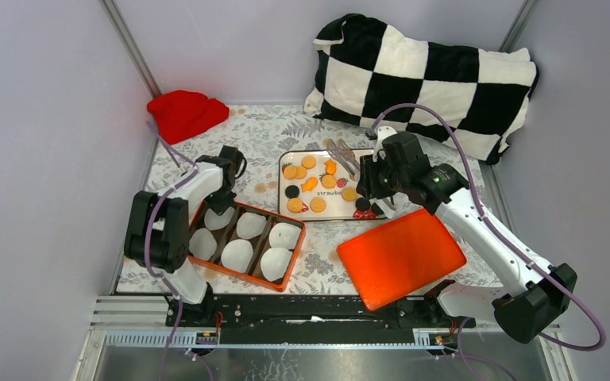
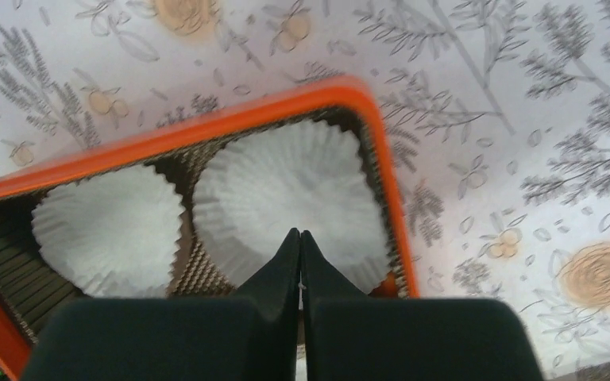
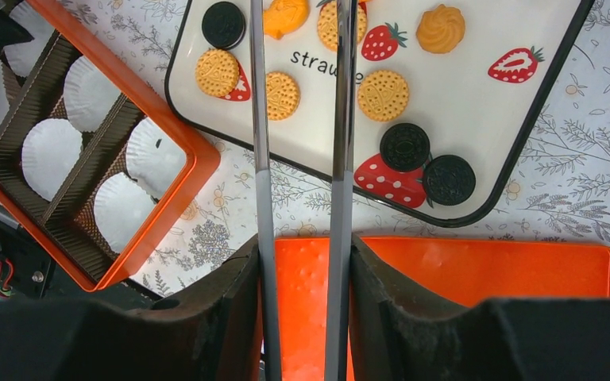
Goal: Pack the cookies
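Several cookies [image 1: 311, 184], most orange-yellow and a few black, lie on a white strawberry-print tray [image 1: 283, 176]. In the right wrist view they show as orange discs [image 3: 383, 94] and black ones [image 3: 404, 147]. My right gripper [image 1: 375, 181] is shut on grey metal tongs [image 3: 341, 119]. The tong arms stand apart and reach over the tray's cookies, holding none. My left gripper [image 2: 300, 234] is shut on a thin brown divider, just above a white paper liner [image 2: 286, 182] in a corner of the orange box [image 2: 302, 94], and is moving the box.
The orange box [image 1: 290, 266] holds several empty white liners in brown dividers. Its orange lid [image 1: 401, 255] lies flat at the front right, under my right wrist. A red cap [image 1: 187, 113] and a checkered pillow [image 1: 429, 75] lie at the back.
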`<state>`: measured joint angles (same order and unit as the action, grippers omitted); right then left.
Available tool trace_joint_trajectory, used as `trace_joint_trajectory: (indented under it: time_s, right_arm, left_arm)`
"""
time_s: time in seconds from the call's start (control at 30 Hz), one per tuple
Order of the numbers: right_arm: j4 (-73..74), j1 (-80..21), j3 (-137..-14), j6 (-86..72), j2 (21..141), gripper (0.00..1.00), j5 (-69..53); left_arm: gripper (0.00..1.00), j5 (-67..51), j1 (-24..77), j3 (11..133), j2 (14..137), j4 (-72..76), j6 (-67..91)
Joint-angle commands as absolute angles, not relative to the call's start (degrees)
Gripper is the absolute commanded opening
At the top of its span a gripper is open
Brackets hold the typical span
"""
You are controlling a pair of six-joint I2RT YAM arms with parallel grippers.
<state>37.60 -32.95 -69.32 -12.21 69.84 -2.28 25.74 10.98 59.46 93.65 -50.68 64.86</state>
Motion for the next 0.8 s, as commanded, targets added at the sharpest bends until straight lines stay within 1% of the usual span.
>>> trace_joint_trajectory:
  time_s: [0.0,0.37,0.57,0.7,0.77]
  right_arm:
    - [34.5,-33.2,-68.9,-11.8,67.3,0.43,-3.0]
    - [34.3,-33.3,-65.4,-12.0,67.6,0.42,-4.6]
    - [34.3,-33.4,-64.4,-12.3,68.3,0.42,-4.7]
    - [34.2,-33.7,-64.2,-12.5,69.4,0.42,-5.4]
    - [34.2,-34.1,-64.2,-12.7,70.2,0.42,-5.2]
  left_arm:
    - [0.00,30.7,10.2,65.7,98.7,-48.4,66.3]
    - [0.00,28.2,9.6,85.1,115.3,-45.3,61.5]
    - [0.00,20.5,9.5,93.7,122.9,-38.4,56.3]
    - [0.00,12.9,9.6,100.0,127.7,-35.3,53.4]
    - [0.00,9.6,9.9,101.2,129.1,-33.8,53.1]
